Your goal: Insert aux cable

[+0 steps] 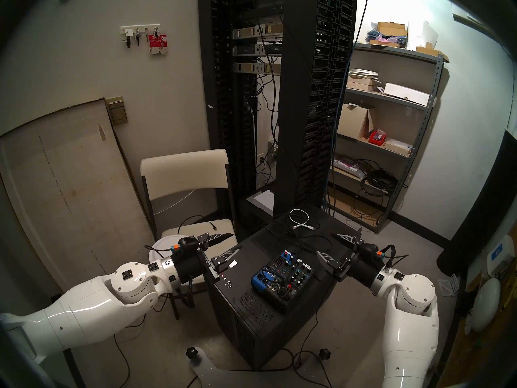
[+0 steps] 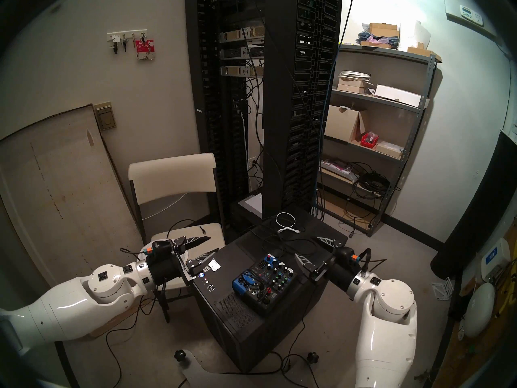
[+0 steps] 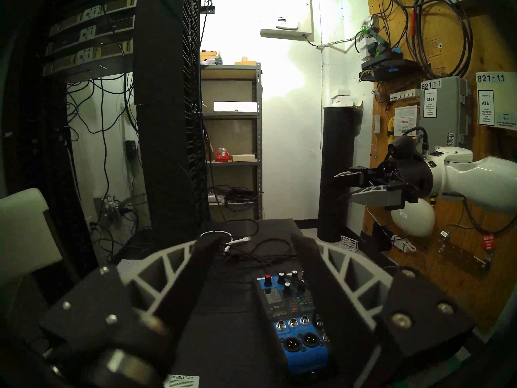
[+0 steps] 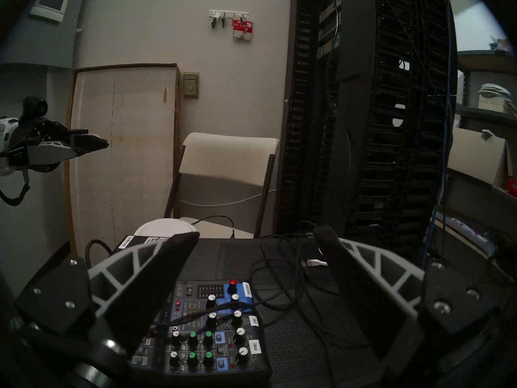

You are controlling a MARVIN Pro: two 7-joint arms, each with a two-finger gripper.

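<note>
Two grippers flank your mixer (image 1: 282,281), which sits on the black computer case (image 1: 246,303) serving as worktop. Your left gripper (image 1: 233,241) has its jaws spread and holds nothing; your right gripper (image 1: 324,243) is wide apart and equally empty. You'll find the aux cable (image 1: 300,240) lying loose on the far part of the case, near the white coiled cable (image 1: 299,217); I cannot make out its plug.

one mixer (image 1: 282,279), one chair (image 1: 184,177), two claws (image 1: 233,243)
</note>
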